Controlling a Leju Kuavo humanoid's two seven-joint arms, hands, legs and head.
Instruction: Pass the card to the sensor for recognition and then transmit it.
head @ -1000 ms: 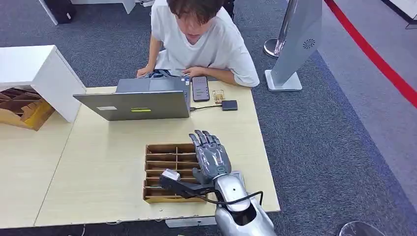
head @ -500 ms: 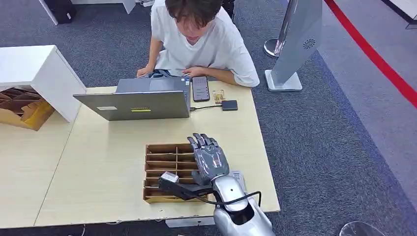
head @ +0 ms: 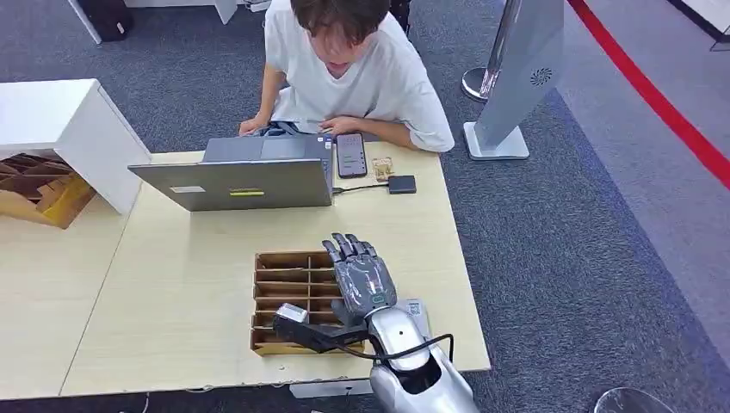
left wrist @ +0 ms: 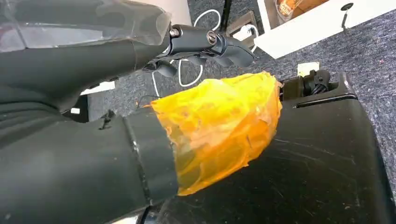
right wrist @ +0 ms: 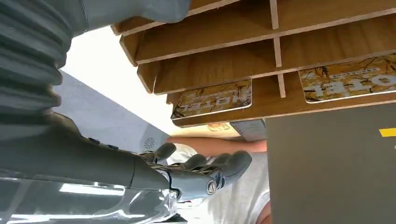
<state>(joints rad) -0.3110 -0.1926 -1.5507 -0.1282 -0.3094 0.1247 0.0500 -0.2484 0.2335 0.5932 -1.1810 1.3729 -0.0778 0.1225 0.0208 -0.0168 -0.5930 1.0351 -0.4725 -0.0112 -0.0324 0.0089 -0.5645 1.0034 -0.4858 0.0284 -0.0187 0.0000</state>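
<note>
A wooden slotted box (head: 284, 258) lies on the table near its front edge. In the right wrist view two brown printed cards (right wrist: 212, 99) (right wrist: 348, 81) lie in its slots. My right hand (head: 363, 280) hovers flat over the box's right side, fingers (right wrist: 205, 172) stretched out and holding nothing. A small black sensor (head: 401, 184) sits at the far side of the table, cabled to a laptop (head: 241, 182). My left hand (left wrist: 205, 44) hangs at my side over the carpet, fingers loosely bent, with nothing in it.
A person (head: 344, 60) in a white shirt sits across the table behind the laptop, with a phone (head: 350, 155) beside it. A white cabinet (head: 52, 116) stands at the left. A grey sign stand (head: 516, 77) is on the carpet at the right.
My right hand has drawn slightly back toward me and to the left over the box. The person and the things on the table have stayed put.
</note>
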